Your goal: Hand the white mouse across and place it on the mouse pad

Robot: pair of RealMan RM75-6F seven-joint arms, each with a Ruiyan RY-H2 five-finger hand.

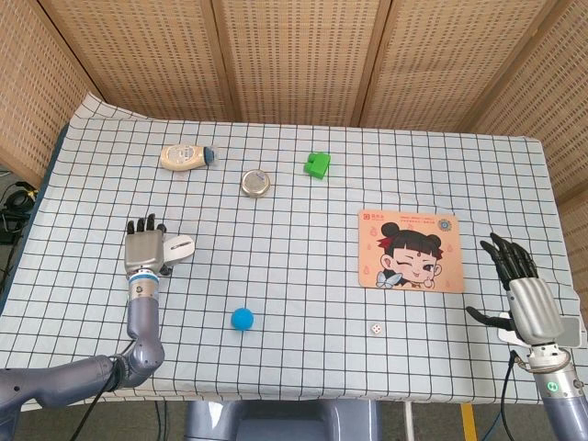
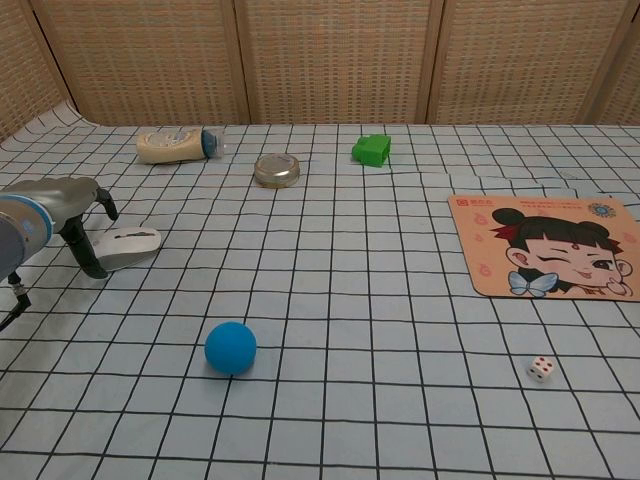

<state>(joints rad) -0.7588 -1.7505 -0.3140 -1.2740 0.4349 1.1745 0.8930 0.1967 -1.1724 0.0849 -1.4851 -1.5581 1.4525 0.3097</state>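
The white mouse (image 1: 178,247) (image 2: 128,245) lies on the checked cloth at the left. My left hand (image 1: 144,249) (image 2: 70,210) is at its left end, fingers spread, its thumb down beside the mouse; the hand covers part of it, and contact cannot be told. The mouse pad (image 1: 410,249) (image 2: 548,259), printed with a cartoon girl, lies flat at the right with nothing on it. My right hand (image 1: 524,294) hangs open at the table's right edge, clear of the pad, seen only in the head view.
A blue ball (image 1: 243,318) (image 2: 231,347) sits near the front. A small die (image 1: 376,328) (image 2: 541,369) lies in front of the pad. A lying bottle (image 1: 186,157) (image 2: 176,146), a round tin (image 1: 256,182) (image 2: 277,169) and a green block (image 1: 318,164) (image 2: 372,149) stand at the back.
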